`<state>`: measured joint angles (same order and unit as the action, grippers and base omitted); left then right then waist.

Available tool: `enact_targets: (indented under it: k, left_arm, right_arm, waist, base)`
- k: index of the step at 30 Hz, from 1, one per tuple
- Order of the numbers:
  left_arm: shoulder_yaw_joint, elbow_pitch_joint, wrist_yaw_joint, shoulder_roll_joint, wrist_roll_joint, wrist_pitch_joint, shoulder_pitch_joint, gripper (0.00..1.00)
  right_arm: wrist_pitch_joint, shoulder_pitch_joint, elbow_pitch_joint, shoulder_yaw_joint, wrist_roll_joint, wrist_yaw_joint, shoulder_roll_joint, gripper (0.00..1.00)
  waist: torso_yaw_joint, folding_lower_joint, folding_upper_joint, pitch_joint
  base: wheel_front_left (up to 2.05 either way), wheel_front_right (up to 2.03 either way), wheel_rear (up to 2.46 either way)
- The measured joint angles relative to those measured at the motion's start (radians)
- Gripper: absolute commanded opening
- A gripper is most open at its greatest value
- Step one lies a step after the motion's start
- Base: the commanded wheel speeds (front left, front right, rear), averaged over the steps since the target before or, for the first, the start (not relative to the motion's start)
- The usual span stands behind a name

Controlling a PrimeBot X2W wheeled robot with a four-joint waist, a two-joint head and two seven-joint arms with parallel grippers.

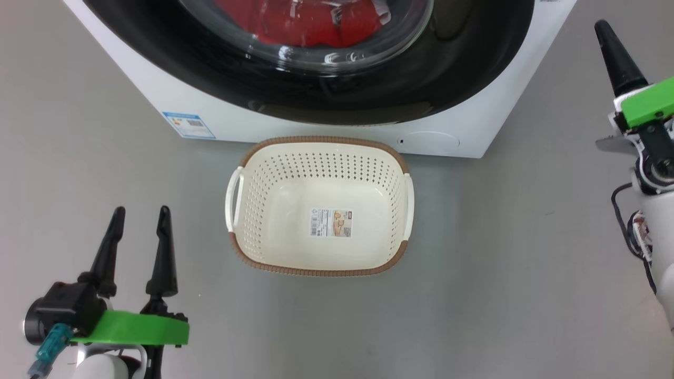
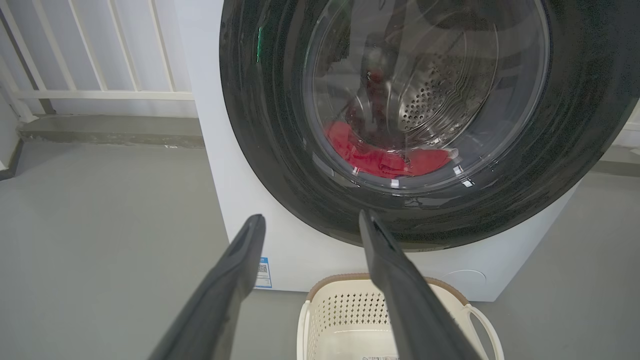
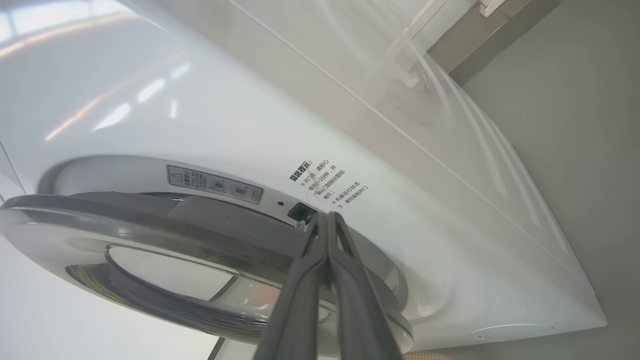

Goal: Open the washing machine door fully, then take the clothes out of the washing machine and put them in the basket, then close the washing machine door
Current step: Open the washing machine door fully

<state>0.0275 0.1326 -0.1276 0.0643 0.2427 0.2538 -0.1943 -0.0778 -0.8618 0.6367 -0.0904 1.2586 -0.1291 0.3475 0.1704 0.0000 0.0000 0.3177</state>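
Note:
The white washing machine [image 1: 489, 105] fills the top of the head view. Its door [image 1: 368, 102], with a glossy black rim, faces me, and the red clothes [image 1: 305, 21] show through the glass bowl [image 2: 385, 160]. On the floor just before it stands the cream basket [image 1: 321, 141], with nothing in it but its paper label. My left gripper [image 1: 142, 210] hovers open to the left of the basket, aimed at the door's lower rim [image 2: 311, 216]. My right gripper [image 1: 603, 26] is shut beside the machine's right side. Its tips [image 3: 327, 216] point at the door's edge [image 3: 150, 225] by the latch slot, where a narrow gap shows.
Grey floor [image 1: 500, 263] spreads around the basket on all sides. A blue label sticker [image 1: 188, 125] marks the machine's lower left corner and a round cover [image 1: 429, 142] its lower right. A white railing [image 2: 100, 75] and a low kerb stand behind the machine.

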Motion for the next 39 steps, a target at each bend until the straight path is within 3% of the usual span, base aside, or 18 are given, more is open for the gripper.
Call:
enact_targets:
  k: [8,15,39]
  left_arm:
    - [0.011,0.001,0.000,0.000,0.008,0.000,-0.024,1.00]
    - [0.024,0.009,0.000,-0.006,0.026,0.000,-0.026,1.00]
    - [0.027,0.016,0.000,-0.030,0.043,0.000,-0.066,1.00]
  right_arm:
    - [-0.162,-0.089,0.027,-0.002,0.137,0.000,0.005,0.00]
    - [-0.255,-0.143,0.063,-0.027,0.169,0.000,0.030,0.00]
    - [-0.379,-0.314,0.227,-0.069,0.178,0.000,0.053,0.00]
  waist:
    - [0.020,0.0000,0.0000,0.043]
    - [0.040,0.0000,0.0000,0.070]
    - [0.088,0.0000,0.0000,0.132]
  base:
    - [0.00,0.00,0.00]
    - [0.00,0.00,0.00]
    - [0.00,0.00,0.00]
